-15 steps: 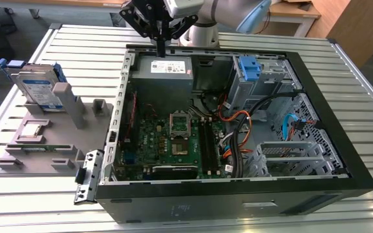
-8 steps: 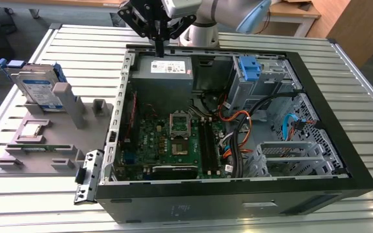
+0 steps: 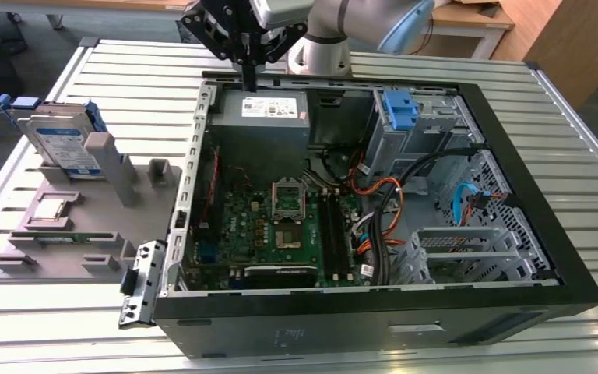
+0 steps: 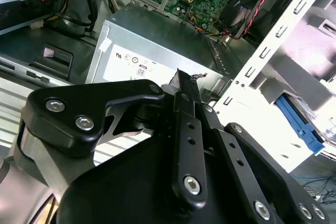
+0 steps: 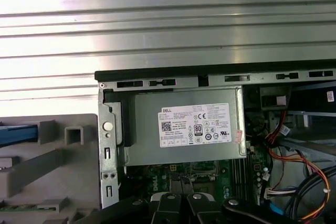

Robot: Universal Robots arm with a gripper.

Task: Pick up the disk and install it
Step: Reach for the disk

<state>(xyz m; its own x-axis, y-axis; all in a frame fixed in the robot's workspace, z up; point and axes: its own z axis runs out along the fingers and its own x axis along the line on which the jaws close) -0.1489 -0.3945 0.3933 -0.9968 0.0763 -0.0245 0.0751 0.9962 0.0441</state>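
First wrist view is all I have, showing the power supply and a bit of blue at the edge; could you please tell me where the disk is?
Observer: The disk stands upright in the grey holder, outside the computer case, off its side on the exterior view's left.
Operator: Thank you. Is the gripper holding anything?
Observer: No. The gripper is shut and empty, above the power supply and well apart from the disk.
Operator: What sits past the power supply on the other side?
Observer: A blue bracket sits at the top of a metal cage inside the case.
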